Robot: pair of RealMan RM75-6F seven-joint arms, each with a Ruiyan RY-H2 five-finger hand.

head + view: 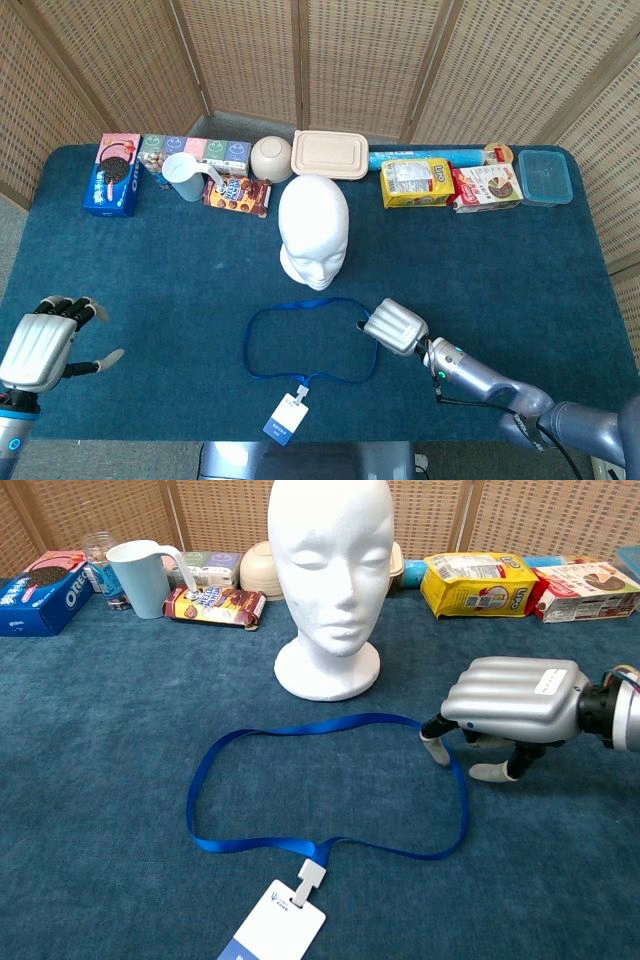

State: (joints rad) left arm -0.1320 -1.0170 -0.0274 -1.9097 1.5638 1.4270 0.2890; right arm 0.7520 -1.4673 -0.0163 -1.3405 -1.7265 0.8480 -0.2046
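A blue lanyard (300, 305) lies in a loop on the blue cloth, its white badge (286, 417) near the front edge. Behind it stands a white foam mannequin head (313, 230). My right hand (395, 328) hovers palm down at the loop's right end; in the chest view that hand (510, 700) has its fingers bent down and apart, one fingertip (437, 750) right beside the lanyard strap (465, 810), and nothing is gripped. My left hand (40, 343) is at the front left corner, fingers spread and holding nothing, far from the lanyard.
Along the back edge stand an Oreo box (112, 175), a pale cup (183, 177), a cookie pack (237, 193), a bowl (271, 157), a beige lidded box (330, 154), a yellow snack bag (417, 182) and a blue container (545, 176). A wicker screen stands behind the table.
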